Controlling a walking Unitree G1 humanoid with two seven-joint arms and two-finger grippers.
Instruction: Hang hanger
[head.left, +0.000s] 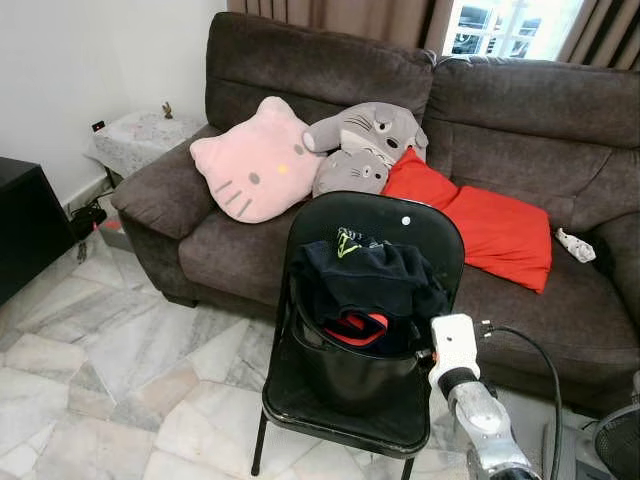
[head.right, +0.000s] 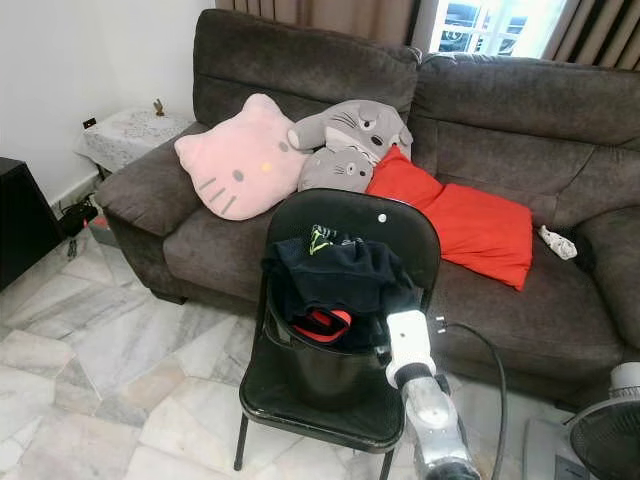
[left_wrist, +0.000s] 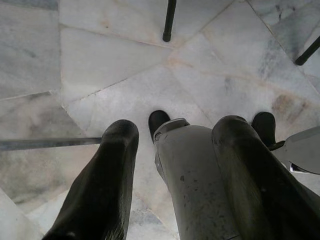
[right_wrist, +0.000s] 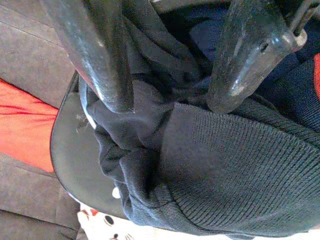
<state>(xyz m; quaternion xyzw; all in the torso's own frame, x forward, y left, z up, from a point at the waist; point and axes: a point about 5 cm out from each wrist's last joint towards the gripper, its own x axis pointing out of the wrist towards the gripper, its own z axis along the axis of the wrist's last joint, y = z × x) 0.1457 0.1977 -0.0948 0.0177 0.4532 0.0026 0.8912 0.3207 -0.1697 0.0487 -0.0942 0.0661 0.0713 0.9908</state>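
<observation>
A black chair (head.left: 420, 225) stands in front of the sofa with a black basket (head.left: 345, 375) on its seat. Dark navy clothes (head.left: 375, 280) with a red patch are heaped in the basket. My right arm (head.left: 455, 355) reaches to the basket's right rim. In the right wrist view, my right gripper (right_wrist: 170, 100) is open, its fingers (right_wrist: 100, 60) just above the dark knitted cloth (right_wrist: 235, 165), gripping nothing. A thin metal wire (right_wrist: 300, 17) shows beside one finger. My left gripper (left_wrist: 177, 127) hangs open over the floor.
A dark brown sofa (head.left: 560, 130) behind the chair carries a pink cat cushion (head.left: 250, 165), grey plush toys (head.left: 365, 135) and a red cushion (head.left: 490, 225). A fan (head.right: 605, 435) stands at lower right, a black cabinet (head.left: 20, 225) at left. Marble floor (head.left: 110, 390) lies open at left.
</observation>
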